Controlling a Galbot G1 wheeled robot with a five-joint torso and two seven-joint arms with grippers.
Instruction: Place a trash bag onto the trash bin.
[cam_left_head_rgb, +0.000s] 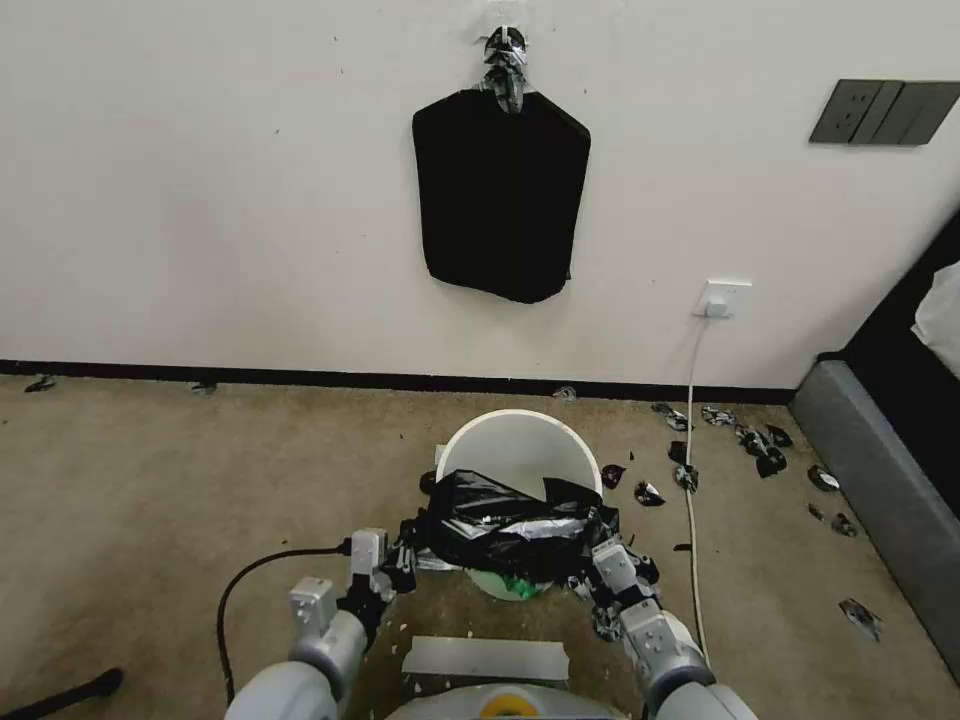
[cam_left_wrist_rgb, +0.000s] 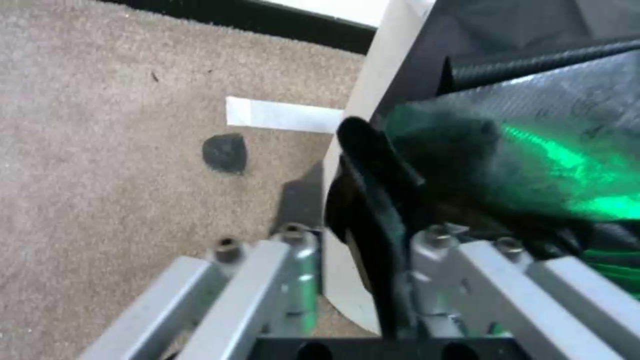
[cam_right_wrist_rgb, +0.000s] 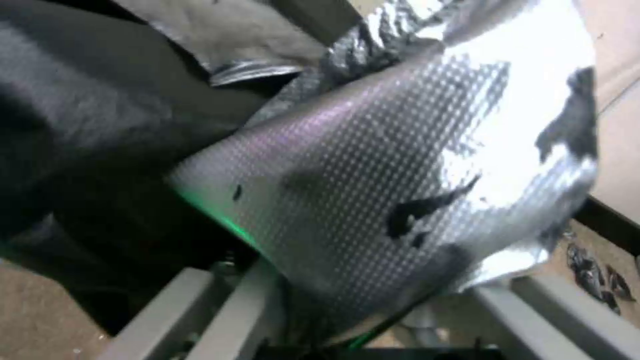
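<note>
I hold the bag (cam_left_head_rgb: 515, 525) stretched over the bin's (cam_left_head_rgb: 520, 440) near rim, both grippers (cam_left_head_rgb: 400, 565) (cam_left_head_rgb: 600, 580) clamped on it; next I must pull it over the far rim.

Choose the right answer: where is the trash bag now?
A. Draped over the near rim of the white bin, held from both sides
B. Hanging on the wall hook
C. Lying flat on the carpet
A: the trash bag lies across the near edge of the trash bin, with the left tool and the right tool at its two ends.
</note>
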